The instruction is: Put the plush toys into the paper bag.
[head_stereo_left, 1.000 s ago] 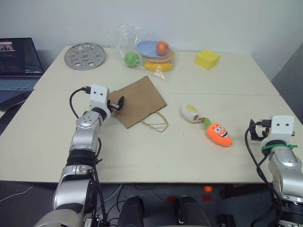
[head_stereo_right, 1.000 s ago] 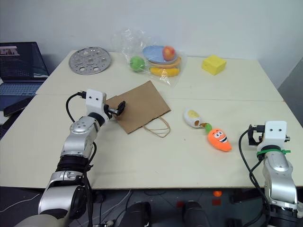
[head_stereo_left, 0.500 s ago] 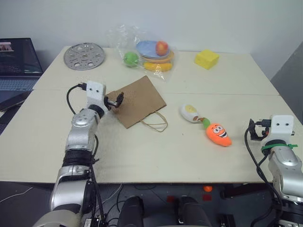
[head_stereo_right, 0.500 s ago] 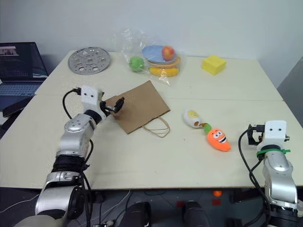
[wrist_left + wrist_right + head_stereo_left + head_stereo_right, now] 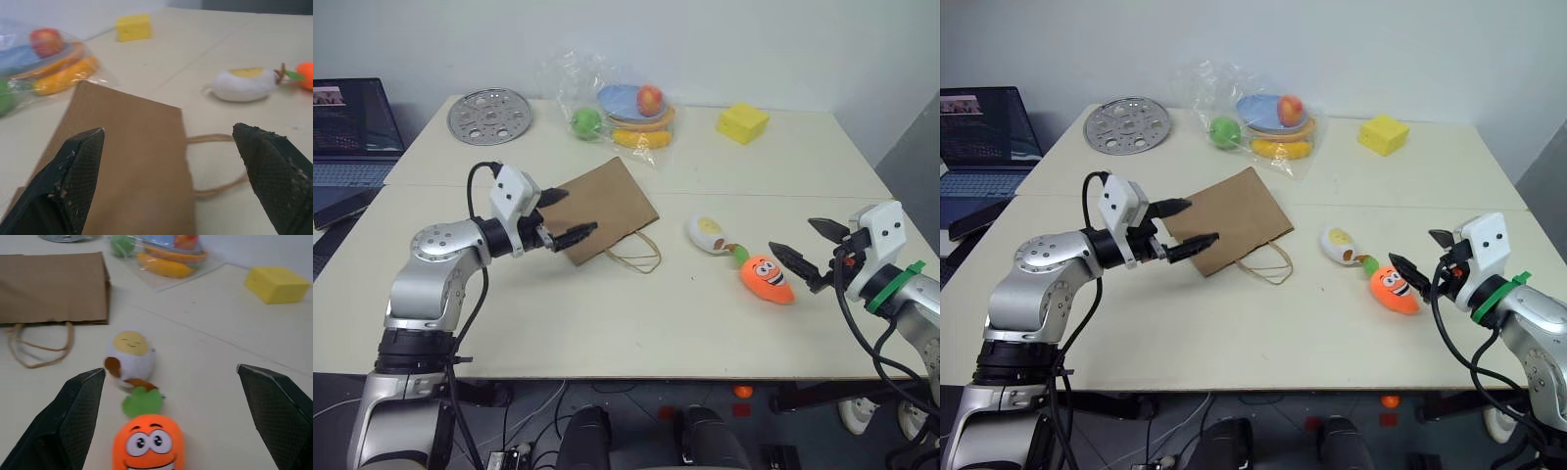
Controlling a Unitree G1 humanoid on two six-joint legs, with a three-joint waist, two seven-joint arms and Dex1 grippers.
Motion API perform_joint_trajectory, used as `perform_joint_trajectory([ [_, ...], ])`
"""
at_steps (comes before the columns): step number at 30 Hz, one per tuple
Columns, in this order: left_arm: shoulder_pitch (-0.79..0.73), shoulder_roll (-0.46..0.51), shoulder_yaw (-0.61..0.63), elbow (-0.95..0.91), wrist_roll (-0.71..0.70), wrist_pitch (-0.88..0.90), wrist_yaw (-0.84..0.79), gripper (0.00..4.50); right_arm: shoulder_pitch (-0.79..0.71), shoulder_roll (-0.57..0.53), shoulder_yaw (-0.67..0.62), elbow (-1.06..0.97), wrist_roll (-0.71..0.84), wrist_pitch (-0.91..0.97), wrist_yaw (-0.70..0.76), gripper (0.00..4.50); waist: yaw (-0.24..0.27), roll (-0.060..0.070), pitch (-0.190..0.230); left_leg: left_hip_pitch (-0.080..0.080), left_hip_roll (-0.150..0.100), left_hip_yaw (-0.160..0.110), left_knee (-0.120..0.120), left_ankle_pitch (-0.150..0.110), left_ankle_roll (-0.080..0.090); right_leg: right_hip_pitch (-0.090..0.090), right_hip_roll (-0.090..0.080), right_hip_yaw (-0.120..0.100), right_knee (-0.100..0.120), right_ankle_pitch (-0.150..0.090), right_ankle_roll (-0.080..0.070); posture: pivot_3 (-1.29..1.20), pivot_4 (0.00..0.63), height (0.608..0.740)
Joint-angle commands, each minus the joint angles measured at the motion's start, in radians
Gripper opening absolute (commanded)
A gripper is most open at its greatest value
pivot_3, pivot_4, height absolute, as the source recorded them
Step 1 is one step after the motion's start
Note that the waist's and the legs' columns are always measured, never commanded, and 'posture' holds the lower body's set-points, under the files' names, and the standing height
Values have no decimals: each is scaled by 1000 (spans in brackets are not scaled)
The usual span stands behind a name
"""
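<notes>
Left eye view shows, at the far left, a laptop (image 5: 347,127) beside the bench (image 5: 607,313), and a perforated metal disc (image 5: 487,116) on the back corner. The left gripper (image 5: 566,215) hovers at the near left edge of the paper bag (image 5: 604,209), its fingers released and spread wide, holding nothing. The bag lies flat with its mouth and loop handles turned toward the toys, so I judge this arm is placed to lift or open it. Behind it lies a clear plastic bag of fruit (image 5: 612,110), then a yellow block (image 5: 742,123). To the right of the handles lies the white plush toy (image 5: 707,233), and just beside it the carrot plush toy (image 5: 766,279). The right gripper (image 5: 813,250) points at the carrot from the right, fingers also spread and empty, probably ready to take it first.
</notes>
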Motion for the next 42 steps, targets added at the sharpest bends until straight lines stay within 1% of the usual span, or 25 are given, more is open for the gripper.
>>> perform_joint_trajectory([
  [1, 23, 21, -31, -76, -8, 12, -44, 4474, 18, -19, -38, -66, 68, 37, 19, 4500, 0, 0, 0, 0, 0, 0, 0, 0, 0, 0, 0, 0, 0, 0, 0, 0, 150, 740],
  [4, 43, 15, -101, -109, 33, -9, -62, 4474, 66, -33, -35, -146, 151, 92, 45, 4500, 2, 0, 0, 0, 0, 0, 0, 0, 0, 0, 0, 0, 0, 0, 0, 0, 150, 740],
  [6, 10, -41, -144, -60, 94, -52, 1, 4474, 102, -59, -13, -203, 186, 121, 64, 4500, 6, 0, 0, 0, 0, 0, 0, 0, 0, 1, -1, 0, 0, -1, -2, 0, 150, 740],
  [9, -22, -101, -219, 8, 173, -128, 19, 4474, 138, -81, 25, -244, 170, 121, 55, 4500, 13, -1, 0, 0, -1, -1, 1, 0, 0, 1, 0, 0, 0, -1, -2, 0, 150, 740],
  [11, -49, -147, -257, 79, 216, -171, 40, 4474, 138, -74, 30, -259, 182, 130, 29, 4500, 17, -1, 0, 0, -1, -1, 1, 0, 0, 2, 0, 0, -1, -1, -2, 0, 150, 740],
  [16, -92, -224, -306, 226, 273, -243, 44, 4474, 116, -47, 32, -280, 195, 142, -38, 4500, 17, -1, 0, 1, -1, -1, 1, 0, 0, 1, 0, 0, -1, 0, -3, 0, 150, 740],
  [21, -143, -252, -311, 323, 319, -281, 66, 4474, 131, -44, 15, -289, 200, 146, -64, 4500, 21, -1, 0, 0, -1, -3, 1, 0, 0, 1, 1, 0, -1, 0, -3, 0, 150, 740],
  [24, -160, -263, -297, 354, 317, -299, 69, 3951, 145, -41, 13, -291, 193, 139, -72, 4500, 22, -1, 0, 0, -1, -3, 1, 0, 0, 1, 1, 0, -1, -1, -3, 0, 150, 740],
  [25, -162, -263, -297, 359, 314, -303, 62, 3679, 149, -39, 12, -290, 194, 136, -74, 4500, 23, -1, 0, 0, -1, -3, 1, 0, 0, 1, 1, 0, -1, -1, -3, 0, 150, 740],
  [33, -175, -266, -290, 386, 310, -316, 48, 1193, 159, -33, 33, -280, 173, 109, -76, 4500, 22, -1, 0, 0, -1, -3, 1, 0, 0, 1, 1, 0, -1, 0, -2, 0, 150, 740],
  [36, -175, -264, -285, 390, 306, -319, 41, 165, 150, -34, 39, -277, 170, 107, -79, 4500, 22, -1, 0, 0, -1, -3, 1, 0, 0, 2, 1, 0, -1, 0, -2, 0, 150, 740],
  [37, -183, -264, -270, 391, 289, -314, 30, 15, 133, -35, 47, -271, 170, 106, -79, 4500, 22, -1, 0, 0, -1, -3, 1, 0, 0, 2, 1, 0, -1, 0, -2, 0, 150, 740],
  [40, -203, -264, -228, 375, 213, -260, -31, 15, 76, -35, 96, -244, 149, 94, -78, 4500, 20, -1, 0, 0, -1, -3, 1, 0, 0, 1, 1, 0, -1, 0, -2, 0, 150, 740],
  [42, -238, -257, -187, 365, 147, -188, -77, 15, 10, -17, 163, -208, 120, 78, -79, 4500, 20, -1, 0, 0, 0, -3, 1, 0, 0, 1, 1, -1, -1, 0, -2, 0, 150, 740],
])
